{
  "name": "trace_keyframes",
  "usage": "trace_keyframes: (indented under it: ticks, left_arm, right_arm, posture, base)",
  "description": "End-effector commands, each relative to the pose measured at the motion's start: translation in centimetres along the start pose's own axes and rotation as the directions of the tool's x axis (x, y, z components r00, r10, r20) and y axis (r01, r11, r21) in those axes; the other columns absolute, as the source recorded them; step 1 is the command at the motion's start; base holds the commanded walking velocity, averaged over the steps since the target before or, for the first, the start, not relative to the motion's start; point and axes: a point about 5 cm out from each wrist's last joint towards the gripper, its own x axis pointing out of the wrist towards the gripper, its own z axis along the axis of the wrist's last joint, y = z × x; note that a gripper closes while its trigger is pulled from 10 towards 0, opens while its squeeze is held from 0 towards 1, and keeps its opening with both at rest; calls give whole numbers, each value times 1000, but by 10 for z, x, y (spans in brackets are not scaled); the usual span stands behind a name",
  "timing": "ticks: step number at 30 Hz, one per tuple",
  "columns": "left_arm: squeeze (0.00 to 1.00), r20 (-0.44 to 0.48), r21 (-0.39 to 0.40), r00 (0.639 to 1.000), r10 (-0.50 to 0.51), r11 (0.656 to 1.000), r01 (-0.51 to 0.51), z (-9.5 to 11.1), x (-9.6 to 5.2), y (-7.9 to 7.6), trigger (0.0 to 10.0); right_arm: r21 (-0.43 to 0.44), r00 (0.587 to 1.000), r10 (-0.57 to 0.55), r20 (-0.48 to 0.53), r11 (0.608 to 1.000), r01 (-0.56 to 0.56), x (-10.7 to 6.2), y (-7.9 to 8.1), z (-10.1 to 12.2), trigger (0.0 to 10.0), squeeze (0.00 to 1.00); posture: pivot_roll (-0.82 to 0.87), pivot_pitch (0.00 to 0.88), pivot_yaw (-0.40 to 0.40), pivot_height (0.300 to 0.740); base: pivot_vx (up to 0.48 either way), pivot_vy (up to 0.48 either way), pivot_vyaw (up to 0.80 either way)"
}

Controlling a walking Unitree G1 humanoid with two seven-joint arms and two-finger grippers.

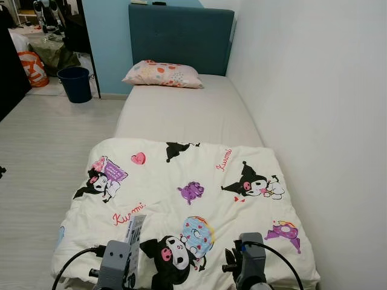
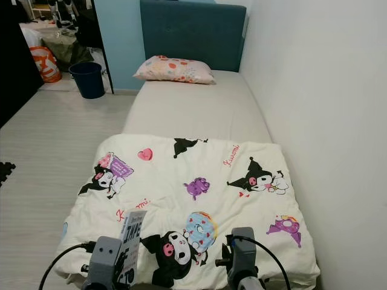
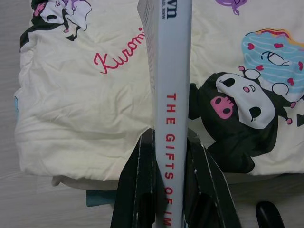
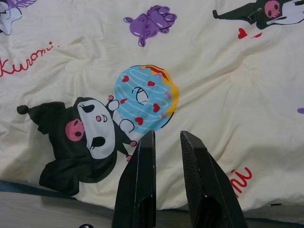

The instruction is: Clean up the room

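Note:
My left gripper (image 3: 170,137) is shut on a grey-white book (image 3: 172,71), held by its spine, which reads "THE GIFTS OF IM" in red. The book (image 1: 134,237) stands upright over the near-left part of a cream quilt (image 1: 193,175) printed with black cartoon figures. The quilt lies folded on the foot half of a bed. My right gripper (image 4: 167,137) hovers over the quilt's near edge, beside a blue doughnut print (image 4: 145,97). Its fingers stand slightly apart with nothing between them.
A bare mattress (image 1: 187,112) runs up to a patterned pillow (image 1: 163,74) and a teal headboard (image 1: 181,36). A white wall (image 1: 314,109) borders the bed's right side. Light wood floor (image 1: 54,151) lies left, with a dark blue bin (image 1: 75,83) and an orange bag (image 1: 33,67) beyond.

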Motion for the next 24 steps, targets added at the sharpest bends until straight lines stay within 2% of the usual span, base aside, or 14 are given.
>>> trace_keyframes:
  ticks: [1,24]
  left_arm:
    - [0,14,5,1000,0,1000,0,3,-1,-1,10000]
    - [0,14,4,1000,0,1000,0,3,-1,-1,10000]
  right_arm:
    - [-3,1000,-11,-16,1000,11,-2,-2,-4,10000,0]
    - [-34,1000,-10,-7,999,10,-2,-1,-4,10000,0]
  posture:
    - [45,139,-54,728]
    - [45,144,-54,728]
  base:
    - [0,0,0]
    - [0,0,0]
